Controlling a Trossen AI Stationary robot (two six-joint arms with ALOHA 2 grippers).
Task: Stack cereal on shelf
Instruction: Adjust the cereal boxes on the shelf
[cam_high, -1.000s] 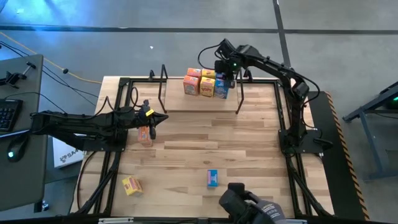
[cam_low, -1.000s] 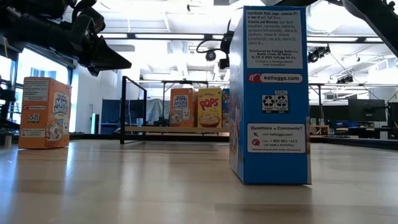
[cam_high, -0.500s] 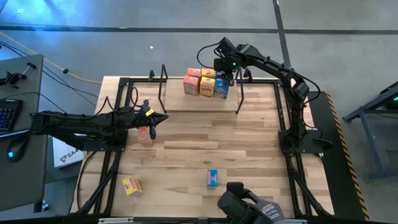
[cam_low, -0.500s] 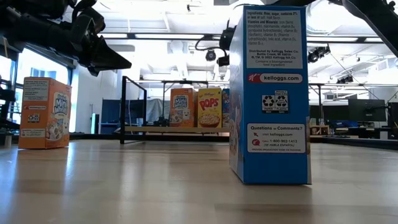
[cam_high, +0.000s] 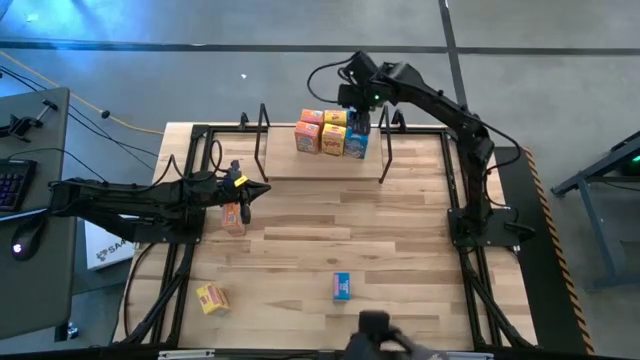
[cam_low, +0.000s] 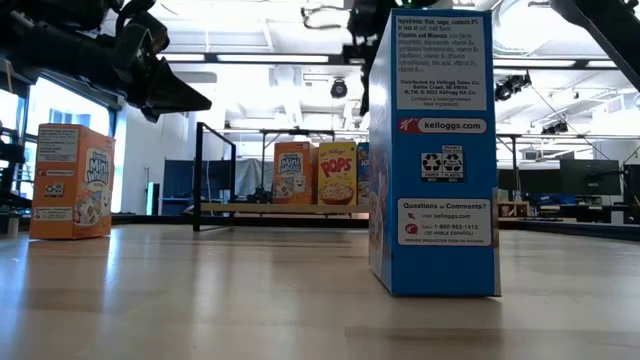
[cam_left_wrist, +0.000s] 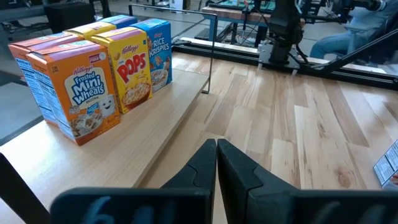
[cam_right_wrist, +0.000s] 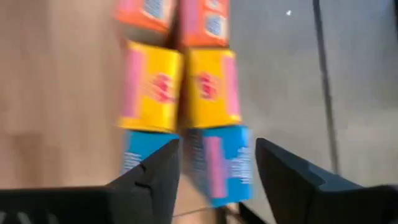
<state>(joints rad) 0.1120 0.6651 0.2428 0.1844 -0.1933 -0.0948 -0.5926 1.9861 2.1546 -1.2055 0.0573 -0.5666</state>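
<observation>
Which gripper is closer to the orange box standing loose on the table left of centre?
Left. The left gripper, shut, hovers right beside the orange box; the right gripper is far off above the shelf.

Pale plank table top, grey concrete floor, dark keyboard and mouse on a side desk, bright ceiling lights.

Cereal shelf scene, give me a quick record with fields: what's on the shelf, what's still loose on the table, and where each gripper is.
shelf: six cereal boxes, two rows, orange, yellow, blue
loose on table: orange box, yellow box, blue box
right gripper: open, above the blue end of the group, holding nothing
left gripper: shut, empty, beside the orange box
</observation>
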